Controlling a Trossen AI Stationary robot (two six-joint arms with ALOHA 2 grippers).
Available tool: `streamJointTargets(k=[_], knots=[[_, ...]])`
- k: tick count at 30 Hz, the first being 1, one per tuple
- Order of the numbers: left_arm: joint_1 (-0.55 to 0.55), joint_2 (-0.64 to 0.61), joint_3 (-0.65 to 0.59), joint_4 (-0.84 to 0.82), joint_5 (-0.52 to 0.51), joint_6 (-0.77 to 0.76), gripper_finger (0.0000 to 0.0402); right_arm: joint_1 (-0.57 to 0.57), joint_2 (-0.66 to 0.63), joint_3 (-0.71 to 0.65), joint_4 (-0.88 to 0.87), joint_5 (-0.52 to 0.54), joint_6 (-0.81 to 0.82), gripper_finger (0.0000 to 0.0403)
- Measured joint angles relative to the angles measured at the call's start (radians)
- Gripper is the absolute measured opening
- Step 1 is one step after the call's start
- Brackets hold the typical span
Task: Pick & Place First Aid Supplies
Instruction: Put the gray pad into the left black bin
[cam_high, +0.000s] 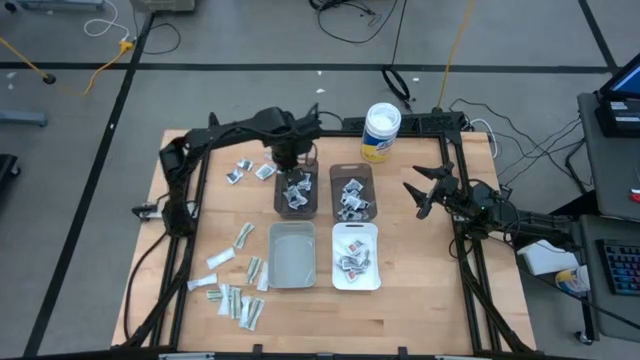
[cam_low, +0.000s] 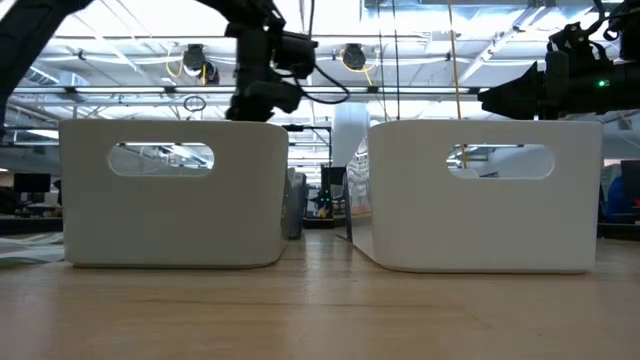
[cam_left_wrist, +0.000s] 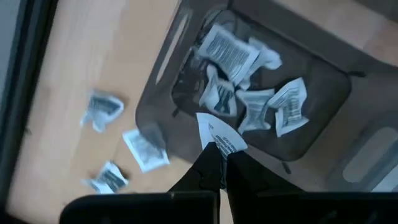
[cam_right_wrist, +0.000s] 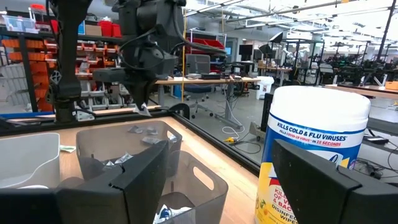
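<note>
Nearest the camera, loose strips (cam_high: 240, 300) are scattered on the front-left of the counter (cam_high: 420, 310), with a few more strips spread up toward the middle of that side. Just behind them two bins are set side by side: a grey bin (cam_high: 291, 254) on the left and a white bin (cam_high: 356, 256) on the right, where a few packets with red marks can be seen. In the low view only the blank walls of these two are shown, so nothing inside can be made out from there.

Further back two brown bins are lined up. The left brown bin (cam_high: 296, 190) is already holding a small heap of packets (cam_left_wrist: 249, 93), and the left claw (cam_left_wrist: 217, 165) is hung right over it, clenched on one white packet (cam_left_wrist: 219, 134) by its corner, pretty clearly seen in the wrist view. The right brown bin (cam_high: 351, 192) has some packets in it too. A few stray packets (cam_high: 240, 170) are left on the counter just beside the left brown bin.

Off to the right, the right claw (cam_high: 425, 188) is parked above the bare counter, fingers spread wide, nothing gripped. At the far edge a white tub (cam_high: 381, 132) with a yellow label is stood upright.
</note>
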Motion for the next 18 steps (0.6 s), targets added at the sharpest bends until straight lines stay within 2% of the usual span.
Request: streamJointTargets(k=[10,14,18], knots=[[-0.062,0.124,0.224,-0.116,0.005,0.137,0.0005,0.0,0.0,0.0,0.0,0.0,0.0,0.0279],[-0.07,0.122,0.205,-0.103,0.026,0.133,0.0005,0.0,0.0,0.0,0.0,0.0,0.0,0.0279],[-0.102,0.123,0.114,-0.036,0.03,0.118,0.0005,0.0,0.0,0.0,0.0,0.0,0.0,0.0279]])
